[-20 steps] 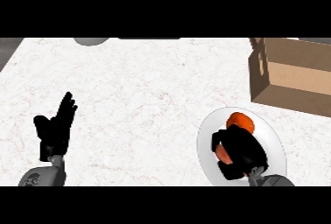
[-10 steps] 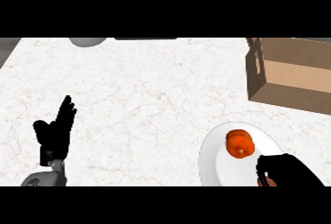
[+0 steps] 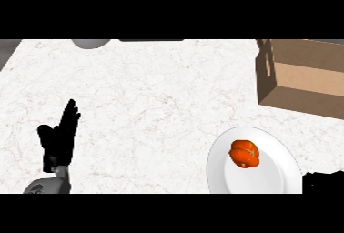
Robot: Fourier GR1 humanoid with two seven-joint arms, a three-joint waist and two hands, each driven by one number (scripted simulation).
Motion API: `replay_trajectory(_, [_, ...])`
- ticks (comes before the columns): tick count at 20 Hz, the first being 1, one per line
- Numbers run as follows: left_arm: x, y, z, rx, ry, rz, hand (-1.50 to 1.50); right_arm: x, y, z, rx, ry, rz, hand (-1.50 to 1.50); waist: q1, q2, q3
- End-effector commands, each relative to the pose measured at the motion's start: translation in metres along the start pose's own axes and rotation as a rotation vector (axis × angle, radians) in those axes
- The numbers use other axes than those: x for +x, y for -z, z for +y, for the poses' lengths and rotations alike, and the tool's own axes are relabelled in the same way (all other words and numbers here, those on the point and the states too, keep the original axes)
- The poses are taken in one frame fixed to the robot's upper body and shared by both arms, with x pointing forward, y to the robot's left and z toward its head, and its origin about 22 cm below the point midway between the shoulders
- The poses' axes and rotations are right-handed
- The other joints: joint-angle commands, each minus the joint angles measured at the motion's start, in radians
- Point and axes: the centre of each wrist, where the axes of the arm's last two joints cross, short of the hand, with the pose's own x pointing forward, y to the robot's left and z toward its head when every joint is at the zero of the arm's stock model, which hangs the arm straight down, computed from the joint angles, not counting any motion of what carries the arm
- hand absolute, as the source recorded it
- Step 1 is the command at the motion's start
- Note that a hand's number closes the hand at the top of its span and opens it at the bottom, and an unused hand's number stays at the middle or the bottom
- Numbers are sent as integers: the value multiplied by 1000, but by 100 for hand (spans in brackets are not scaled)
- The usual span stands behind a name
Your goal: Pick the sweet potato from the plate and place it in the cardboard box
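Your black left hand [image 3: 59, 139] rests at the left with fingers straight and together. Your right hand [image 3: 324, 182] peeks in low right; you cannot tell its fingers. See the brown cardboard box [image 3: 306, 75], then the round white plate [image 3: 269, 175] holding an orange, pumpkin-like vegetable [image 3: 245, 154].

Single head view, looking steeply down on white marble counter [image 3: 148, 100], forearms entering from lower edge, cardboard box [image 3: 302, 77] at upper right, moderate range.
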Motion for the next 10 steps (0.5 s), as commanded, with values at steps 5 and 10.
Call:
replay_trajectory(5, [-9, 8, 25, 23, 1, 27, 0, 3, -48, -71, -236, 54, -84, 150, -19, -1, -1])
replay_trajectory(10, [7, -4, -7, -19, -14, -10, 0, 10, -63, -111, -338, 97, -25, 150, 0, -2, -1])
